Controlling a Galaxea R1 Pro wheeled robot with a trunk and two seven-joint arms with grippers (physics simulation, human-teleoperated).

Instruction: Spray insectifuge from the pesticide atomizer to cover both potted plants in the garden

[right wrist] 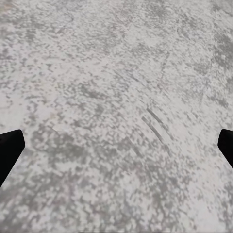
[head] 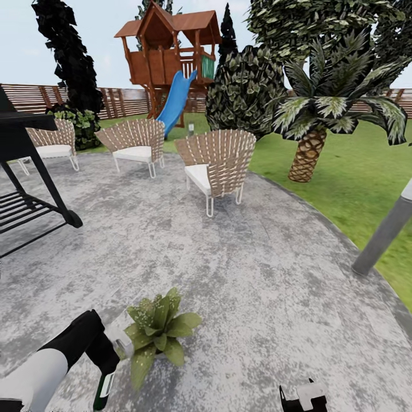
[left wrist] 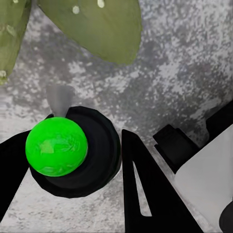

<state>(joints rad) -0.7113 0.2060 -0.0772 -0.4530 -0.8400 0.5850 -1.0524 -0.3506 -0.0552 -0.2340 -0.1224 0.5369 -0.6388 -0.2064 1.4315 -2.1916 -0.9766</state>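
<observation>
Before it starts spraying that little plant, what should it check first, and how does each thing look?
1. Atomizer held by left gripper: ok, it hangs from the gripper, green top toward the wrist camera.
2. Plant close by: ok, leaves right beside the left gripper.
3. Nozzle aimed at the plant: cannot tell.
4. Right gripper out of the way: ok, open over bare patio.
5. Second plant located: cannot tell.
6. Chairs clear of the spray: ok, far back.

Backyard garden: patio (head: 240, 286), chairs (head: 214, 166), playset (head: 169, 51).
</observation>
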